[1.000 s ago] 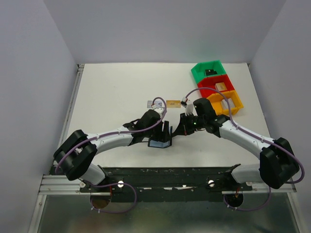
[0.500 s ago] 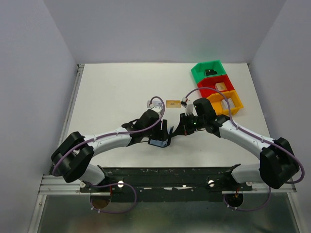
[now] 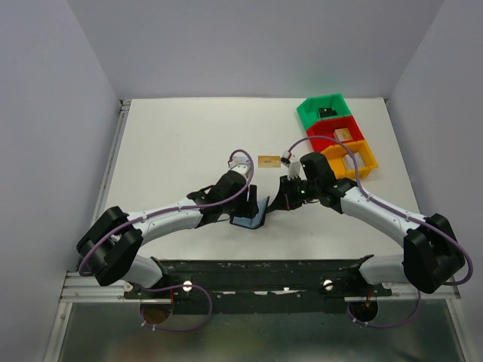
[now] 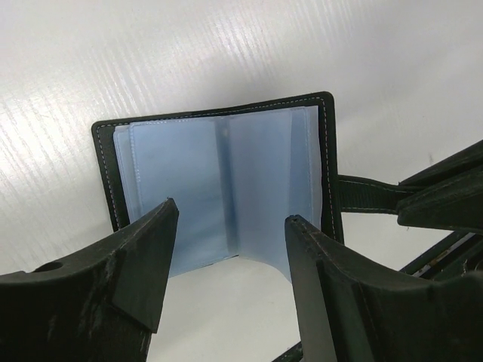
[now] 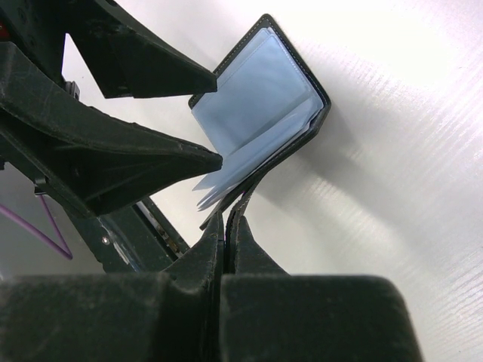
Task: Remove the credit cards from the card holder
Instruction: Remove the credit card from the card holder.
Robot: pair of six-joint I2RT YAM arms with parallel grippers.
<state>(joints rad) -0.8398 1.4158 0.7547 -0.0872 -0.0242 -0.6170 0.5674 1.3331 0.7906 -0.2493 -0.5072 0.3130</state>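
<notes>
Two arms meet at the middle of the desk (image 3: 173, 136), and the card holder (image 4: 226, 188) is between them, open like a book, with its blue-grey pockets facing the left fingers (image 3: 256, 199). The right fingers (image 5: 225, 226) are fully closed and pinch the holder by its strap tab (image 4: 366, 192), so it stands tilted on edge. The left fingers are wide apart and hold nothing. The holder is straight ahead of them, just past the tips, with its fold roughly in line with their gap and its longer side across it. I judge the left arm better placed to pull. Whether credit cards are in the pockets I cannot tell; one gold-orange card (image 3: 267, 161) lies farther back.
</notes>
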